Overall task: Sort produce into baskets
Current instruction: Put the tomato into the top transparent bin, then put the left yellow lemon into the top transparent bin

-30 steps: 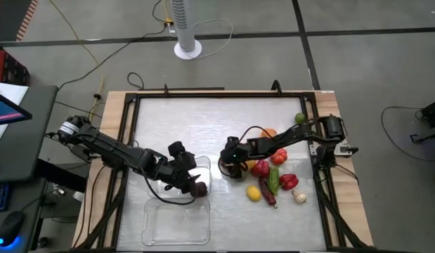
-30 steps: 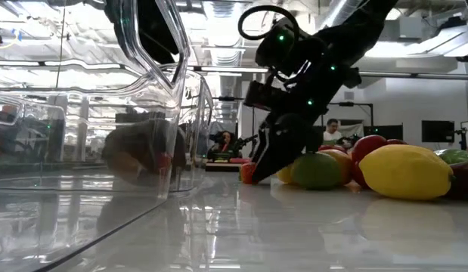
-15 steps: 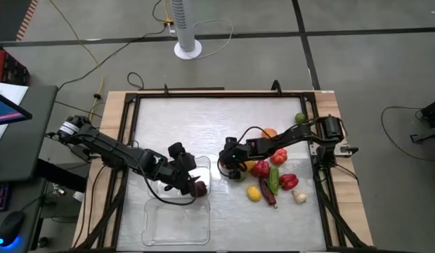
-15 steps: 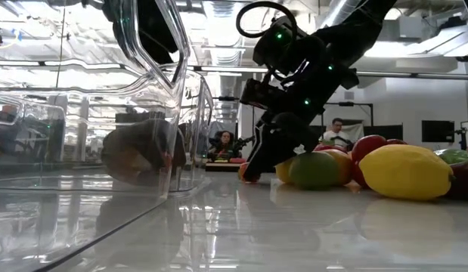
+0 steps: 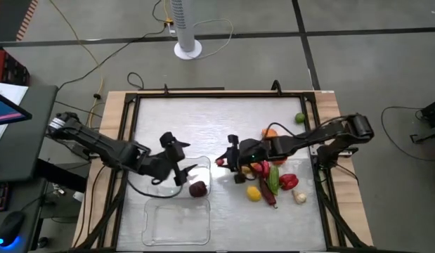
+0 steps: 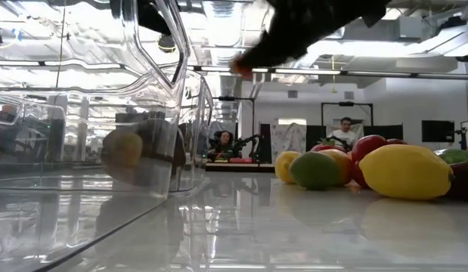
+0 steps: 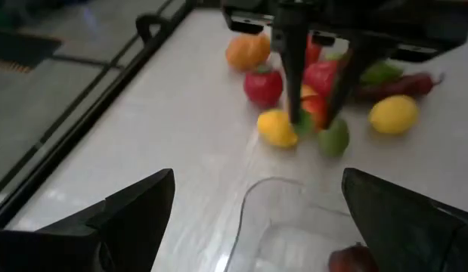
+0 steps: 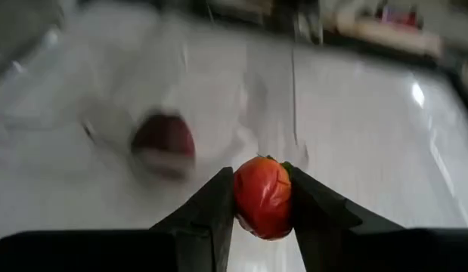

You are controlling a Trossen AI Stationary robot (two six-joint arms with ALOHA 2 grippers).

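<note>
My right gripper (image 5: 222, 161) is shut on a small red, tomato-like piece of produce (image 8: 262, 196), up in the air between the produce pile (image 5: 270, 176) and the baskets. The pile lies on the table's right half: red, orange, yellow, green, purple and white pieces. Two clear baskets stand left of it, one farther (image 5: 202, 169) and one nearer (image 5: 176, 221). A dark red piece (image 5: 198, 188) lies in the farther basket. My left gripper (image 5: 180, 159) hovers open over that basket's far part, holding nothing. My right gripper pinches the small red piece by its two opposite sides (image 8: 249, 198) between its two fingers. The fingers reach in from the table's right, slanting down. The piece (image 6: 241, 68) sits at the fingers' free ends, lifted well clear of the table.
A green lime (image 5: 300, 118) lies apart near the far right frame rail. A yellow piece (image 7: 277, 128) and a green one (image 7: 333, 137) lie at the pile's left edge, below my right gripper. Bare table lies beyond the baskets, toward the far edge.
My right gripper has shut on the small red piece at the pile's left edge, lifted it clear of the table and carried it a little toward the baskets. My left gripper, still open, has drawn up and back from the dark red piece, which stays in the basket.
</note>
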